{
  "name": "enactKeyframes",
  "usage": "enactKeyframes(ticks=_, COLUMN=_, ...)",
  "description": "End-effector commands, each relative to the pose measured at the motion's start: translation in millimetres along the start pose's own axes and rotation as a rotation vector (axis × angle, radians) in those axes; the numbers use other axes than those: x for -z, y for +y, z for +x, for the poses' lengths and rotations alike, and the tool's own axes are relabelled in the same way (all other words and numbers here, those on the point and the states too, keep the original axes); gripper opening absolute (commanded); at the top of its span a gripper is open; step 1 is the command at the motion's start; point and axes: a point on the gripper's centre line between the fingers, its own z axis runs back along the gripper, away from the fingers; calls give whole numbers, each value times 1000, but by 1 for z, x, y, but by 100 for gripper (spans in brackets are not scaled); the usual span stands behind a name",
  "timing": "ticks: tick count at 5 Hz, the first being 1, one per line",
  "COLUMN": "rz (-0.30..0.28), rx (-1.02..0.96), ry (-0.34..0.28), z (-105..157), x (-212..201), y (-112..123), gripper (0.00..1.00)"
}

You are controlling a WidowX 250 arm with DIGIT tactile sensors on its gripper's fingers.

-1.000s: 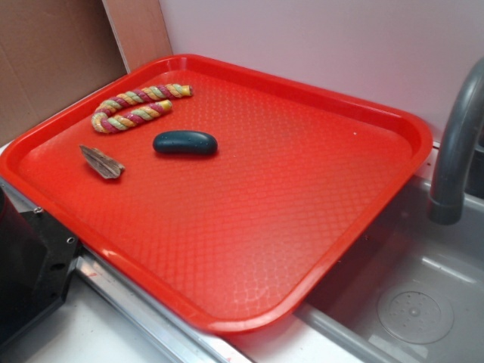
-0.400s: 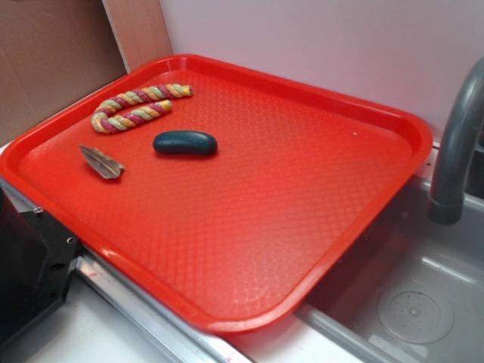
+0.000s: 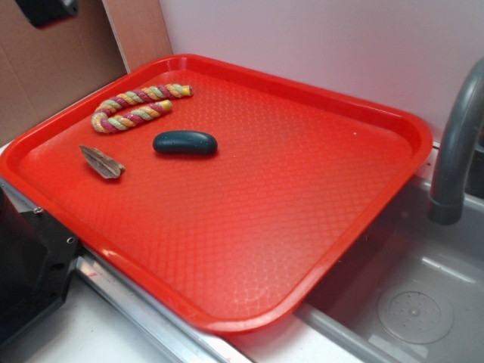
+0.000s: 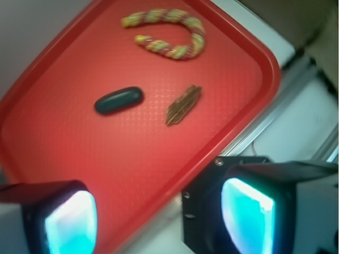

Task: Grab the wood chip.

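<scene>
While pincer (image 4: 159,222) hangs wide open, empty | wood chip (image 4: 183,105) lies well apart, on tray (image 4: 63,132)

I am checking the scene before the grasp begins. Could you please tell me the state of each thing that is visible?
wood chip: lying flat on the tray, untouched
dark oval pebble: lying on its side, apart from the chip
twisted rope: bent in a U, free
red tray: level, one corner over the sink
tool: open, high above the tray, holding nothing
faucet: no water running
</scene>
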Motion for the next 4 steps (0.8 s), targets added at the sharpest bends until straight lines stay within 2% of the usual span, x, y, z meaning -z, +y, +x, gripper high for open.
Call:
enactKeyframes(ticks=1, rz=13, rx=-321, ry=-124, z=23, x=55, y=8, gripper=100)
enactKeyframes(ticks=2, rz=29, rx=-427, ry=-183, z=35, x=84, y=13, gripper=100)
enactKeyframes(ticks=3, rz=107, rx=-477, ry=-239, z=50, x=116, y=19, gripper=100)
enactKeyframes(ticks=4, rz=178, rx=-489, ry=-235, z=57, x=139, y=25, gripper=100)
